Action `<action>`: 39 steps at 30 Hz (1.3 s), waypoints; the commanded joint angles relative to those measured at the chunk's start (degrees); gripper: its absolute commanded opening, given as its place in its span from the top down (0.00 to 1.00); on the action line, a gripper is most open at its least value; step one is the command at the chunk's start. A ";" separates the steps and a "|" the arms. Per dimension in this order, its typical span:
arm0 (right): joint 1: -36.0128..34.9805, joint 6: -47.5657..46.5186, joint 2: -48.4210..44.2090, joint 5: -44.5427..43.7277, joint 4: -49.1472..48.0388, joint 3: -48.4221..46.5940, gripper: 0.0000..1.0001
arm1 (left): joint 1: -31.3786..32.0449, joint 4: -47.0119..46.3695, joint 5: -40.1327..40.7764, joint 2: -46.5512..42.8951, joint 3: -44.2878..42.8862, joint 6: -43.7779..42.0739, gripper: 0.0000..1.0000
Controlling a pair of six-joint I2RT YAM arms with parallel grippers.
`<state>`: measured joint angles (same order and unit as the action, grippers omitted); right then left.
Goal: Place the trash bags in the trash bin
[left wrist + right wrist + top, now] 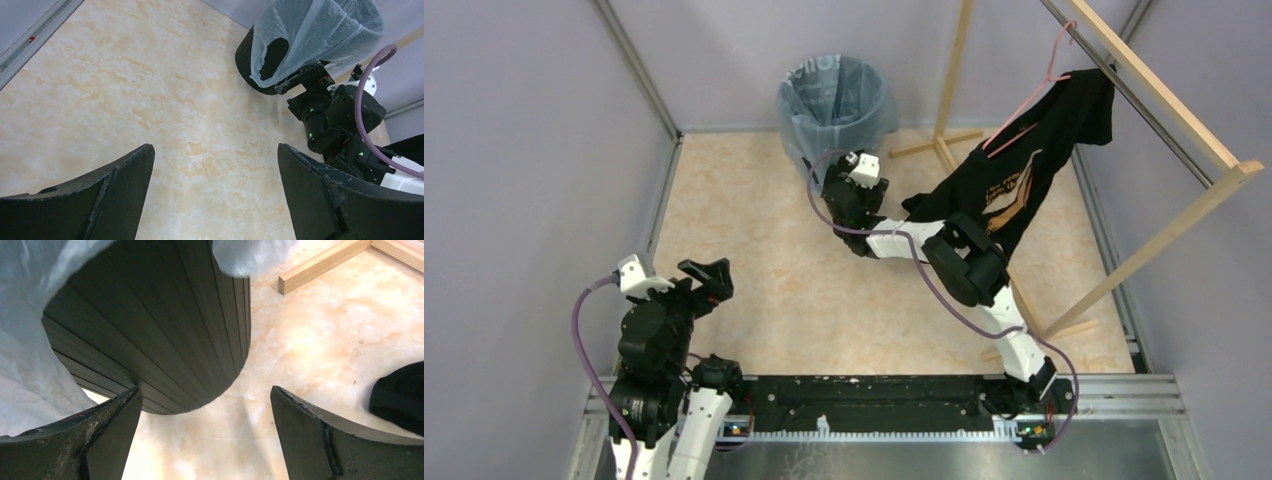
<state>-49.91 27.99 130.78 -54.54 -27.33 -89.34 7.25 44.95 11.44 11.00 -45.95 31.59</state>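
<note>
A pale blue see-through trash bag [834, 95] lines the trash bin [165, 340], which stands at the top centre of the overhead view. The bag's mouth is folded over the rim and its loose skirt hangs down the outside, so the main part of the job looks done. In the left wrist view, at the upper right of the frame, the skirt sits unevenly and a gap in the plastic shows the black wall behind it. What is left is probably to smooth or tuck it. No other loose bag shows anywhere on the tabletop [754, 230], so I cannot tell whether a second one is meant to follow. The right claw [205, 390] is spread wide and pinches nothing; it sits low beside the foot of the bin, whose ribbed black side fills the upper left of its own view. The left claw [215, 147] is also spread wide and empty, at the lower left of the overhead view, well apart from the bin and over bare tabletop. As for writing, faint pale letters show on the plastic inside the bin's mouth, too washed out to read. The black T-shirt [1014, 170] hangs on a pink hanger [1034, 95] from the wooden rack [1164, 100] at the upper right. It carries an orange print with small lettering, likewise too small to make out.
</note>
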 commanded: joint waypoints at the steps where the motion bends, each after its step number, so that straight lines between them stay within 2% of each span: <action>1: 0.02 -5.05 -3.22 6.86 4.52 -0.54 0.01 | 0.31 -1.47 0.51 -0.24 -0.02 0.13 0.01; 4: -1.88 -5.33 -10.67 11.59 8.30 4.34 0.01 | 0.31 -1.55 0.38 0.28 -0.08 0.05 0.01; 9: -9.50 -5.14 -26.92 14.38 10.67 19.87 0.01 | 0.23 -1.56 0.42 0.72 0.04 0.04 0.01; 13: -17.52 -4.79 -36.41 24.95 13.31 31.21 0.01 | 0.23 -1.89 0.11 1.47 0.20 -0.08 0.01; 16: -20.13 -5.30 -43.91 38.27 18.05 36.08 0.01 | 0.24 -2.13 -0.70 2.30 0.18 -0.49 0.01; 19: -20.15 -5.53 -52.89 41.15 29.23 34.77 0.01 | 0.38 -3.10 -3.19 3.45 -0.16 -2.09 0.01; 23: -20.21 -10.09 -65.60 34.79 38.91 29.88 0.01 | 0.58 -6.67 -5.17 6.71 -1.78 -4.79 0.01; 28: -20.11 -19.21 -77.66 24.58 46.27 20.91 0.01 | 0.58 -12.64 -9.54 11.81 -12.78 -7.75 0.01; 31: -20.19 -23.39 -80.32 21.92 47.07 14.19 0.01 | 0.84 -15.25 -15.16 15.50 -21.83 -11.18 0.01; 34: -20.14 -25.84 -81.95 22.55 44.67 8.19 0.01 | 1.64 -14.30 -16.08 19.22 -30.79 -12.34 0.01; 39: -20.14 -29.80 -85.87 25.70 36.18 7.84 0.01 | 1.94 -15.04 -16.56 19.78 -37.36 -13.14 0.01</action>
<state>-70.32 3.84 45.84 -29.67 12.58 -81.56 8.84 32.38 -3.01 30.33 -80.34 20.91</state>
